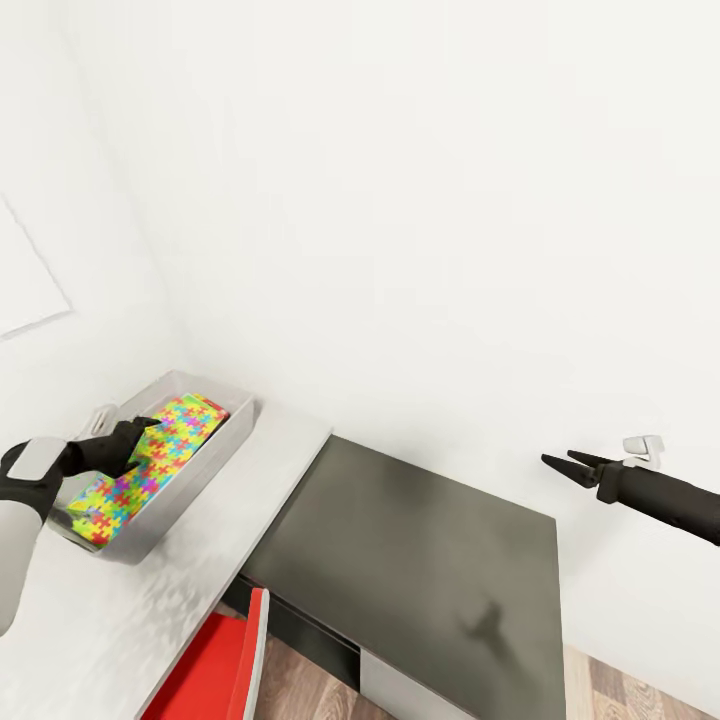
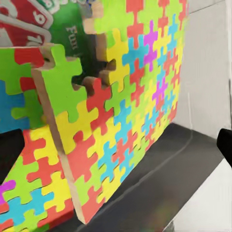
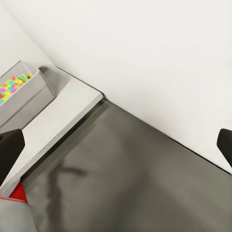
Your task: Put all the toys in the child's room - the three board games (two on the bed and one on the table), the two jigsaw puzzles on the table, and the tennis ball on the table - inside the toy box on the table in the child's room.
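A: We had the left gripper (image 1: 140,436) down inside the box (image 1: 232,408), which sat at the back left corner of the table (image 1: 250,520), hard against the wall.

B: And the puzzles? We counted two in the left wrist view: one puzzle (image 2: 140,92) propped on edge, a second puzzle (image 2: 29,193) behind it, and a green game (image 2: 46,26) with pale lettering behind both.

A: All in the box, yes. Our left jaws weren't pinching that front puzzle; the fingers were in plain view, wide open.

B: The right gripper (image 1: 560,462) was as easy to call. It hung over the dark lower section (image 1: 420,560) of the table, jaws parted, nothing between them.

A: How did we rate the puzzle for handling?

B: Thin, stiff board with a wood-coloured edge, light by the look of it. We judged it wouldn't bend, but the notched outline and glossy face could let it slip or tip.

A: So we'd take it by a straight stretch of the edge, fingers across the thickness, not on a protruding tab.

B: Agreed. Leaning as it was, it might topple flat if nudged, which would suit the box fine.
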Controlling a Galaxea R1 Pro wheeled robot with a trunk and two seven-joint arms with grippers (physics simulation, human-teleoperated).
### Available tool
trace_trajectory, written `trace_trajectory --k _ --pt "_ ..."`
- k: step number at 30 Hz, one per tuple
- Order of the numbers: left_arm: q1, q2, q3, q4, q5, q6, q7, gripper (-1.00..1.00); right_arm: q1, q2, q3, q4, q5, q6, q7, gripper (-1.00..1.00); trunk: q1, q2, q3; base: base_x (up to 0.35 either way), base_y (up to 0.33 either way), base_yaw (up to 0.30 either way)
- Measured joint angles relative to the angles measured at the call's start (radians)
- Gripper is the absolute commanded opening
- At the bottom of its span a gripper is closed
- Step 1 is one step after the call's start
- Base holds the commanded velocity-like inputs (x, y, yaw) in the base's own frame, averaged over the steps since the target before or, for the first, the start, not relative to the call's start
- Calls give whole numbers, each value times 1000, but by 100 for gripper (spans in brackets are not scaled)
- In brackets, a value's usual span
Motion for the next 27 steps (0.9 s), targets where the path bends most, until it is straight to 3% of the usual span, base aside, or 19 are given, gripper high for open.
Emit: trace_trajectory --k 4,8,14,17,18,22,24,25,27 --pt "6 -1 2 -96 21 53 4 100 0 0 0 0 0 0 0 100 0 0 0 0 0 0" --pt "26 0 1 -143 92 92 6 100 0 0 0 0 0 0 0 100 0 0 0 0 0 0" --pt "37 0 1 -156 116 135 6 100 2 1 0 0 0 -4 -4 100 0 0 0 0 0 0" --pt "49 -1 -1 -232 120 200 4 100 3 1 -1 0 3 -27 -9 100 0 0 0 0 0 0" --pt "72 -3 0 -293 122 245 0 100 3 2 -2 0 4 -37 -10 100 0 0 0 0 0 0" --pt "132 -6 4 -449 134 309 -5 100 3 2 -2 0 5 -65 -8 100 0 0 0 0 0 0" --pt "146 -6 8 -489 162 322 -6 100 3 3 -2 0 5 -72 -7 100 0 0 0 0 0 0" --pt "175 -4 9 -550 243 337 -5 100 3 2 -2 0 5 -76 -7 100 0 0 0 0 0 0" --pt "201 -3 8 -597 280 343 -1 100 3 2 -1 0 6 -76 -6 100 0 0 0 0 0 0"
